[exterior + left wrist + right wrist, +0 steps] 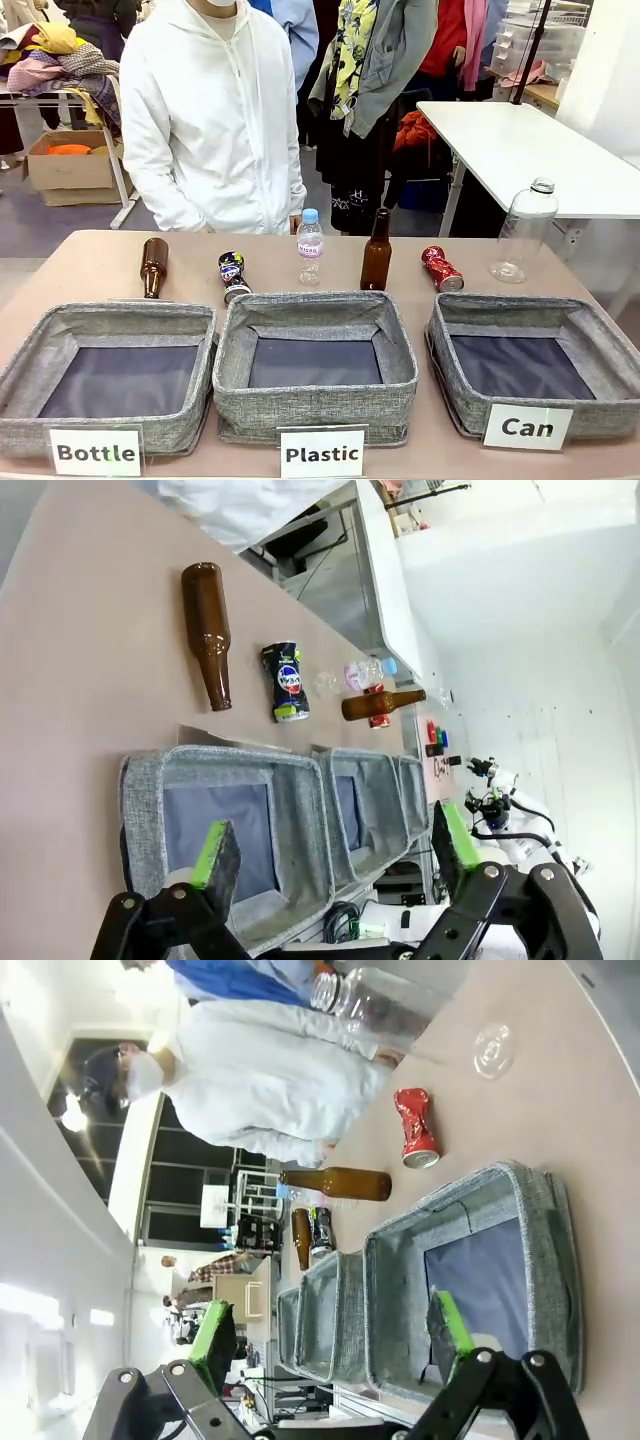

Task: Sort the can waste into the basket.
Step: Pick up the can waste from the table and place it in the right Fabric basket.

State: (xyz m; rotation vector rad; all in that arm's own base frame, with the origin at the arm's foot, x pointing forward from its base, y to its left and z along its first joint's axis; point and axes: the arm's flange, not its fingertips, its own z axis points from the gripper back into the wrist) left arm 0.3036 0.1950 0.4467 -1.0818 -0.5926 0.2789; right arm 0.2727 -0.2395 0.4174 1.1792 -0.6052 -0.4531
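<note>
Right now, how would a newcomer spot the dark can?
Find the middle basket, labelled Plastic. Behind its far left corner lies the dark can. Unlike the brown bottle left of it and the clear bottle right of it, it is crushed, with multicolour print.

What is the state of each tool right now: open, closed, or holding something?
Left tool: open, holding nothing.
Right tool: open, holding nothing.

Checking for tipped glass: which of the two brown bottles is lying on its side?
The left brown bottle, behind the Bottle basket, lies flat on the table. The other brown bottle stands upright behind the Plastic basket.
</note>
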